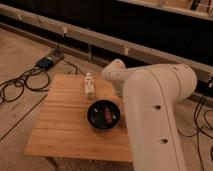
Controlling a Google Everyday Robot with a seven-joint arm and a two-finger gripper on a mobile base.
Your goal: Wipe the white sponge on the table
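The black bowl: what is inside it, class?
The black bowl holds small reddish and dark items, too unclear to name. The robot arm covers the table beside it, hiding the gripper.

A high camera looks down past the arm [155, 115] onto the table [65, 125], tool hidden.

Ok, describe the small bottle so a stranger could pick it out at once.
Start at the light-wood table; near its far edge, just beyond the black bowl, stands the small clear bottle. The robot's hand is hidden behind the big white arm on the table's right. Unlike the wide, dark bowl, the bottle is pale, slim and upright.
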